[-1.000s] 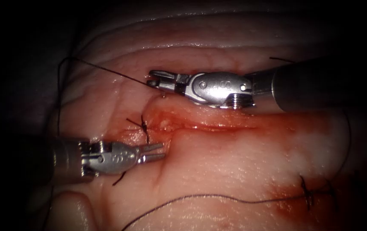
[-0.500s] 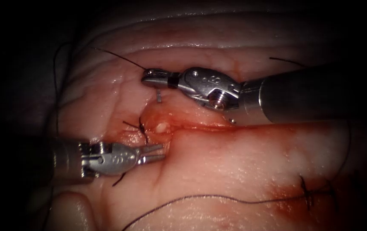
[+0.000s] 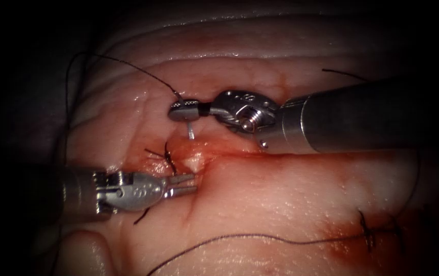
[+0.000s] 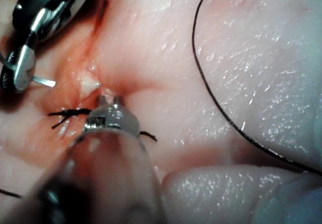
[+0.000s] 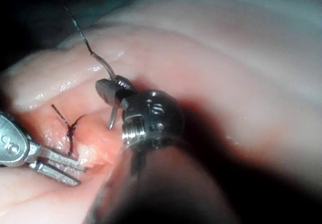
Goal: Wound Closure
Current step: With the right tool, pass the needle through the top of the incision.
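My right tool [image 3: 183, 110] reaches in from the right, jaws shut on the curved needle [image 3: 191, 131] near its tail end. The needle's point is in the tissue at the far edge of the cut [image 3: 250, 151]. Dark thread [image 3: 137, 69] runs from the needle's tail up and to the left. My left tool [image 3: 191, 184] lies at the cut's left end with its jaws slightly open and holding nothing. The right wrist view shows the needle [image 5: 111, 117] under the right jaws [image 5: 111, 89]. The left wrist view shows the left tips [image 4: 109, 99] near the tissue edge.
A tied stitch [image 3: 170, 156] with short cut ends sits at the cut's left end, beside the left jaws. A second stitch [image 3: 367, 230] lies at lower right, with loose thread [image 3: 260, 236] trailing across the near tissue. Red fluid stains the tissue along the cut.
The right tool has rolled its wrist and moved down and left toward the cut, driving the needle into the tissue. The left tool has stayed put.
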Available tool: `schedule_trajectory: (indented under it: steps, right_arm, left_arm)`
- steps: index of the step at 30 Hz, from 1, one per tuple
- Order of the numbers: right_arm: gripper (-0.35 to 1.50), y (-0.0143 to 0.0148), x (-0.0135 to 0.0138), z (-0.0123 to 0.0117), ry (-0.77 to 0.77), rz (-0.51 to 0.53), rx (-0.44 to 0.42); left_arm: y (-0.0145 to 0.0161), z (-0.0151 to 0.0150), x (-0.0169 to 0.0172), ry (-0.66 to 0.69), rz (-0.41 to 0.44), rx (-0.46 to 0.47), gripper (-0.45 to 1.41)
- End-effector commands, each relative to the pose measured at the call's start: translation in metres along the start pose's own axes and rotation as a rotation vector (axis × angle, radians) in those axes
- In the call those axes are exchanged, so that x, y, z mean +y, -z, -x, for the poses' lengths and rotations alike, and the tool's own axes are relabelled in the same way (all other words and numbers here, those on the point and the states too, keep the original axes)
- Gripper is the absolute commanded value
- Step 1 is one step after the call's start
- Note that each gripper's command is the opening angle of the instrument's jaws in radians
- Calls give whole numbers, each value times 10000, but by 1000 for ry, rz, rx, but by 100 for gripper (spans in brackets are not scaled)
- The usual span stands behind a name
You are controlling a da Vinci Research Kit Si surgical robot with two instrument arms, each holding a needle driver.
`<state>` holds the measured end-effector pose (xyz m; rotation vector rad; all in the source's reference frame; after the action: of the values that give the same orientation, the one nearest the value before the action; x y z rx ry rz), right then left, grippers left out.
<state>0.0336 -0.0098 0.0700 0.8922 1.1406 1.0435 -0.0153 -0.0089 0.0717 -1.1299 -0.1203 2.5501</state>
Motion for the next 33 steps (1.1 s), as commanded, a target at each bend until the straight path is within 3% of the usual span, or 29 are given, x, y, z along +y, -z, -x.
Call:
schedule_trajectory:
  steps: [1,15,20,21,23,24,33]
  right_arm:
    - [-35,-8,-1,3,-22,-4,-2]
    - [-35,-2,-26,27,-172,-66,-56]
    - [-35,-3,-26,23,-117,-28,7]
    - [-10,-3,-25,20,-85,-20,35]
    - [91,-4,-17,7,-29,-12,105]
    - [113,-3,-11,-5,-4,25,156]
    - [118,4,-1,-37,185,123,196]
  left_arm:
    - [-7,2,3,0,1,1,-9]
    - [-5,3,0,0,5,2,-9]
    - [-5,2,0,0,5,1,-9]
    - [-5,2,0,1,5,1,-9]
    - [-5,2,1,1,4,1,-9]
    - [-5,2,1,1,4,1,-9]
    - [-5,2,1,1,4,1,-9]
